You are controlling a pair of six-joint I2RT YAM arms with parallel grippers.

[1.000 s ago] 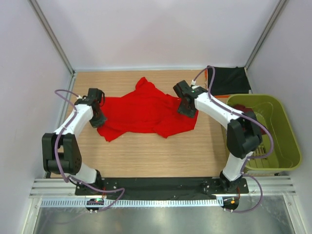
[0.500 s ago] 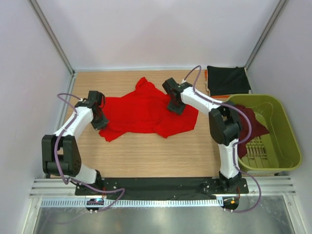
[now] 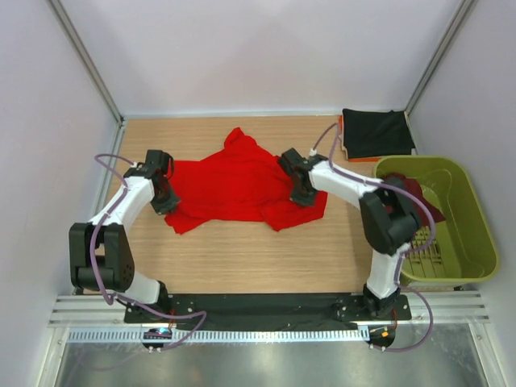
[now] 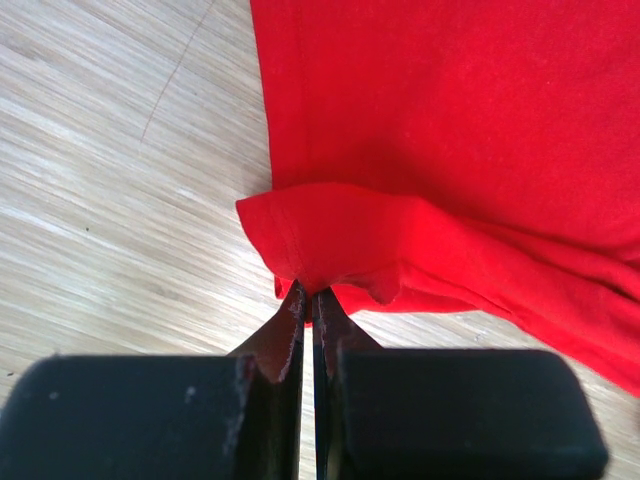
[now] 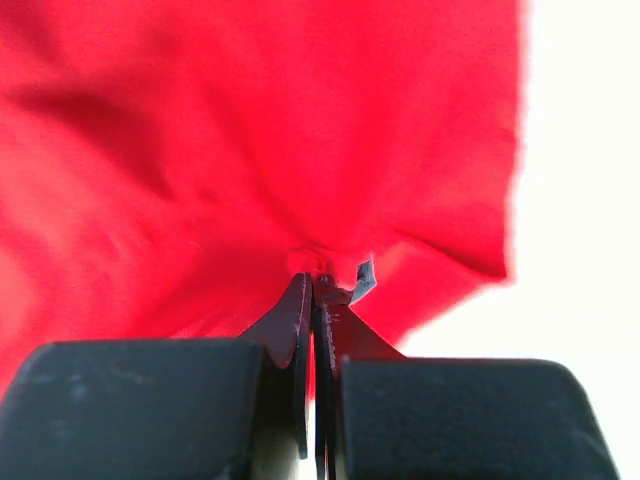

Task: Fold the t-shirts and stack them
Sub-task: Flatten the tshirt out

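Observation:
The bright red t-shirt (image 3: 234,181) lies spread and rumpled on the wooden table. My left gripper (image 3: 164,193) is shut on its left edge; in the left wrist view the jaws (image 4: 308,292) pinch a folded corner of red cloth (image 4: 340,235). My right gripper (image 3: 302,189) is shut on the shirt's right side; in the right wrist view the tips (image 5: 316,280) pinch bunched red cloth (image 5: 250,150) beside a small grey tag (image 5: 365,275). A folded black t-shirt (image 3: 377,133) lies at the back right. A dark maroon t-shirt (image 3: 419,197) hangs in the basket.
The olive-green plastic basket (image 3: 472,234) stands at the right edge of the table, next to the right arm. An orange edge (image 3: 355,159) shows under the black shirt. White walls enclose the table on three sides.
My right gripper has moved left over the shirt and then back toward the near right, coming down and closing on the cloth. My left gripper has hardly moved.

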